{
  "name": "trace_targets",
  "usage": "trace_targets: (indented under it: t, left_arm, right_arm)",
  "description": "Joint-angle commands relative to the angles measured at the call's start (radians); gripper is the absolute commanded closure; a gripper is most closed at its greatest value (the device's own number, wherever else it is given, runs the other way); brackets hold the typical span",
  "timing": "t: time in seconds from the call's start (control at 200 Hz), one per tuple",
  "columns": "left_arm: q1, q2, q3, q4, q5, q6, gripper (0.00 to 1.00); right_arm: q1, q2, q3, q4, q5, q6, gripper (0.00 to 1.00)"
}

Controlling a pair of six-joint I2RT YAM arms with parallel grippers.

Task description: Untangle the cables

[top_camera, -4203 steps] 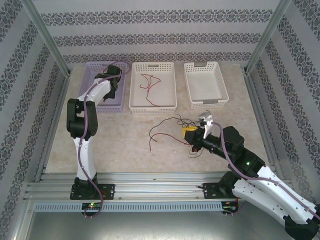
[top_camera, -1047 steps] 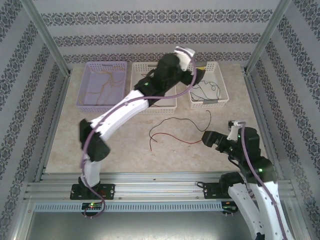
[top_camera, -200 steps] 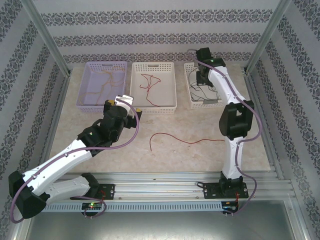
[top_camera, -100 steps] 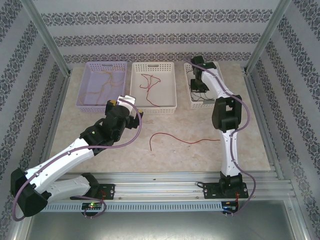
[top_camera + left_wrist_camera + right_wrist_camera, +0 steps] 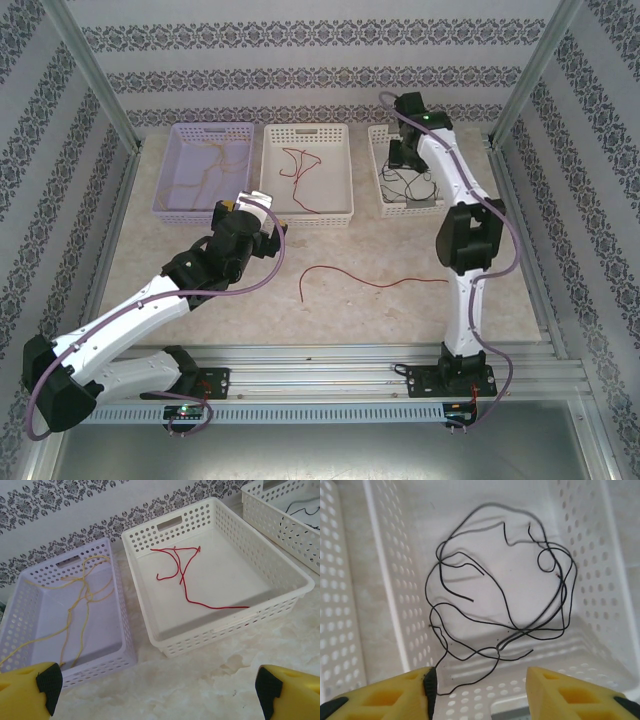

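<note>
The cables lie sorted by colour. Yellow cables (image 5: 82, 597) sit in the purple basket (image 5: 95, 667), and a red cable (image 5: 184, 577) sits in the middle white basket (image 5: 235, 622). A tangle of black cables (image 5: 505, 595) lies in the right white basket (image 5: 382, 580). Another red cable (image 5: 380, 285) lies loose on the table. My right gripper (image 5: 480, 695) hangs open over the black tangle, and one black strand touches its left pad (image 5: 431, 680). My left gripper (image 5: 157, 695) is open and empty over bare table, in front of the purple and middle baskets.
All three baskets (image 5: 305, 215) stand in a row at the far side of the table. The left arm (image 5: 150, 310) stretches diagonally across the near left. The right arm (image 5: 460, 240) reaches straight back to the right basket (image 5: 412, 207). Metal frame posts flank the table.
My right gripper has opened above the right basket, and the black cable now lies loose inside it. The left arm is now holding still.
</note>
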Motion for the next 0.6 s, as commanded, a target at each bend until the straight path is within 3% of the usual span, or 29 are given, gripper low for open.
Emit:
trace_targets:
  t: [0.0, 0.25, 0.395, 0.595]
  left_arm:
    - [0.011, -0.001, -0.001, 0.015, 0.000, 0.015, 0.00]
    - [0.011, -0.005, 0.005, 0.004, 0.012, 0.009, 0.00]
    - [0.011, -0.008, 0.010, -0.005, 0.021, 0.002, 0.00]
    - [0.011, -0.011, 0.015, -0.010, 0.031, -0.005, 0.00]
  right_arm:
    - [-0.003, -0.078, -0.036, -0.020, 0.001, 0.010, 0.48]
    - [0.091, -0.416, -0.456, 0.172, -0.088, 0.015, 0.38]
    - [0.224, -0.580, -0.741, 0.264, -0.149, 0.007, 0.34]
    - [0.387, -0.725, -1.082, 0.392, -0.126, 0.075, 0.32]
